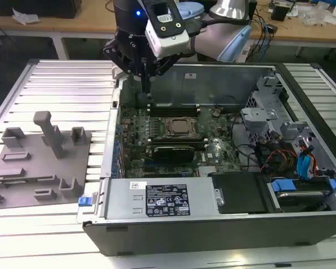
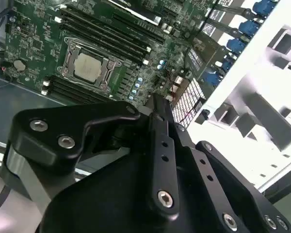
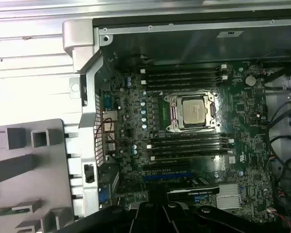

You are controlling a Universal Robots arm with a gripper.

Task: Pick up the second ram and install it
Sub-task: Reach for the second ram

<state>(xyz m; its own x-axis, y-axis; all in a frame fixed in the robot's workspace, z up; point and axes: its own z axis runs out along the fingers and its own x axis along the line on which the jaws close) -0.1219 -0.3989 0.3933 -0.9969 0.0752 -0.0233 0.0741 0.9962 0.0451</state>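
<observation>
My gripper (image 1: 146, 84) hangs over the open computer case (image 1: 109, 168), above the motherboard's corner on the exterior view's left, at the far wall. In the second wrist view the black fingers (image 2: 161, 126) come together at the gripper's tip (image 2: 157, 103); it is shut and I see nothing between them. The second ram is out of view. Long black memory slots (image 3: 184, 77) run along both sides of the CPU socket (image 3: 193, 110), also seen as slots (image 1: 173, 107) and socket (image 1: 181, 126) from outside. The gripper is well above the board, touching nothing.
A grey plastic holder plate (image 1: 39, 157) with upright blocks lies on the ribbed table at the exterior view's left. The case holds a silver power supply (image 1: 162, 199) at the front, a drive cage (image 1: 269, 120) and coloured cables (image 1: 308, 162) at the right.
</observation>
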